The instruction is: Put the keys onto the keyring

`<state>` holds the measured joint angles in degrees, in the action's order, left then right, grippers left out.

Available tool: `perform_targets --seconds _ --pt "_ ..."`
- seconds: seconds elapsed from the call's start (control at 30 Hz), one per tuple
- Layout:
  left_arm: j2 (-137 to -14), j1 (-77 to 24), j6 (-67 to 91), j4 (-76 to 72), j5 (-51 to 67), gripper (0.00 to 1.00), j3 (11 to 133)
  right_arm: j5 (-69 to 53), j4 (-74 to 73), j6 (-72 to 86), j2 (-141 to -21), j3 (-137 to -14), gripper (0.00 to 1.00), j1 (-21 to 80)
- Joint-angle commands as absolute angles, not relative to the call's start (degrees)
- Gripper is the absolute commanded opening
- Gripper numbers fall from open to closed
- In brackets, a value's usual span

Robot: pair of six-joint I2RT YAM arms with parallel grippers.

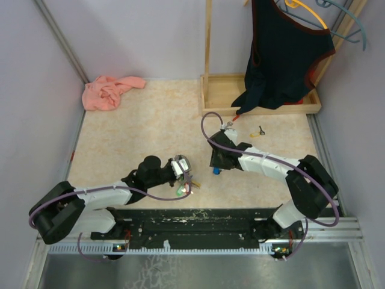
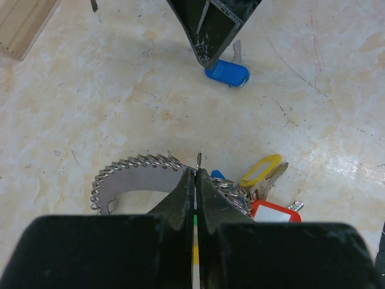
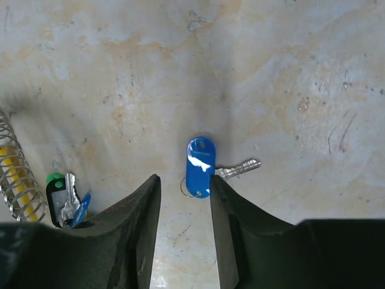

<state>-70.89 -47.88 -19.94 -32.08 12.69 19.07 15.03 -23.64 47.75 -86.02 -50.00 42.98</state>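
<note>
A blue-capped key (image 3: 200,167) lies flat on the table, its metal blade (image 3: 240,168) pointing right. My right gripper (image 3: 183,180) is open just above it, with its fingertips either side of the cap's near end and nothing held. In the top view the right gripper (image 1: 215,164) stands over the blue key (image 1: 215,172). My left gripper (image 2: 197,171) is shut on the keyring (image 2: 138,165), a silvery coil with yellow (image 2: 260,168) and red (image 2: 274,211) tags. In the top view the left gripper (image 1: 182,174) holds the bunch low. A yellow key (image 1: 257,133) and a red key (image 1: 233,121) lie further back.
A wooden rack base (image 1: 258,96) with a dark garment (image 1: 286,54) stands at the back right. Hangers (image 1: 307,12) hang above it. A pink cloth (image 1: 108,90) lies at the back left. The walls close in on both sides.
</note>
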Motion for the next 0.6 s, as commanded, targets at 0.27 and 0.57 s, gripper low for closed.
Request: perform_targets --seconds 0.27,0.57 --pt "-69.24 -47.96 -19.34 -33.31 12.98 0.01 19.85 2.42 -20.56 24.29 -83.28 -50.73 0.44 36.66" --pt "-69.24 -47.99 -19.25 -33.57 12.28 0.01 19.62 -2.10 -18.47 17.27 -88.05 -53.45 0.46 37.86"
